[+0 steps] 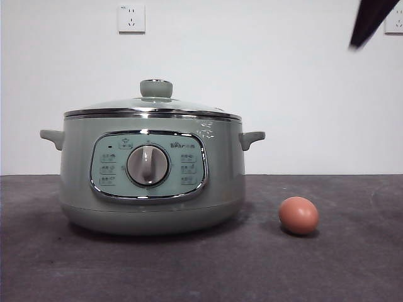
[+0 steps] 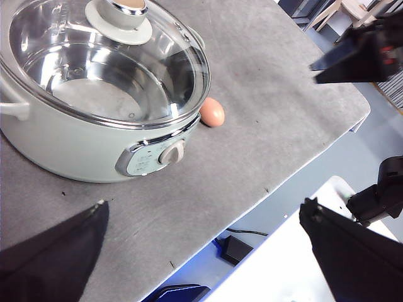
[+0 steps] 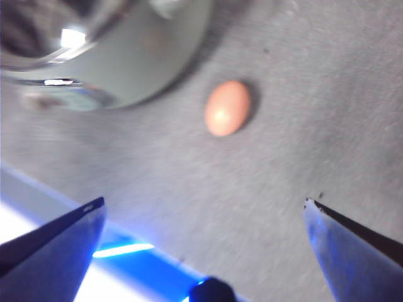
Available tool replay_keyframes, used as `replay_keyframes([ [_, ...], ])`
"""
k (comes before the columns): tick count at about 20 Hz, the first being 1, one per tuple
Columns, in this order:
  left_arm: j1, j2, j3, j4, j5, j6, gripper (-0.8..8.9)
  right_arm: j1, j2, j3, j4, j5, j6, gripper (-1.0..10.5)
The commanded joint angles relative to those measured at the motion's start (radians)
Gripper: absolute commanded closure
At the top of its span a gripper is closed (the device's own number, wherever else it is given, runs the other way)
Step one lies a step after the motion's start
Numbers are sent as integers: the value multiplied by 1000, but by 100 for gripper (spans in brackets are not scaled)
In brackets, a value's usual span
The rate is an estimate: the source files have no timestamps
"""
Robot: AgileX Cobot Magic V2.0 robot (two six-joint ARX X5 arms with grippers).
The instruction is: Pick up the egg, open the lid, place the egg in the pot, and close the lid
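Sitting on the grey surface (image 1: 352,264), the pot (image 1: 151,182), sage-green, with dial and panel turned toward the front camera. On top, the lid (image 1: 151,107), seated flat on the rim, knob upright in the middle, so the pot closed for now. Through the glass, in the left wrist view, only a bare steel bowl, nothing inside.

Beside the pot, on the dial's right in the front view, the egg (image 1: 298,215), lying on its side, near the pot wall but not touching. Free room all around it, probably left so that jaws can come down on both sides.

Above the egg, the right gripper (image 3: 204,217), jaws spread wide and holding nothing, the egg (image 3: 227,107) ahead of the opening and not yet between the jaws. Seen in the front view only as a dark tip at the top right corner, so well above the surface. Picture a bit blurred here.

Farther back, near the surface edge, the left gripper (image 2: 201,236), jaws also wide apart and empty, looking at the lid (image 2: 107,63) and the egg (image 2: 213,112) from a distance. Likely waiting for the lid step.

Judged as the very start: egg not picked, lid not opened. Next, probably a descent of the right gripper with a soft closing, since a smooth oval shell can slip or roll toward the pot.
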Motion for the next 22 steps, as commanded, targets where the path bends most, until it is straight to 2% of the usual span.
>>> replay_keyframes([
  [1,1,-2,1,5,7,9,164,48,87,2,66,51,42,352],
  [8,1,-2,1,5,6,9,164,173,360,2,242,157,124,353],
  [15,1,-2,1,6,5,9,164,211,530,2,341,206,155,415],
  [22,1,-2,1,8,1,9,164,216,583,1,414,228,165,421],
])
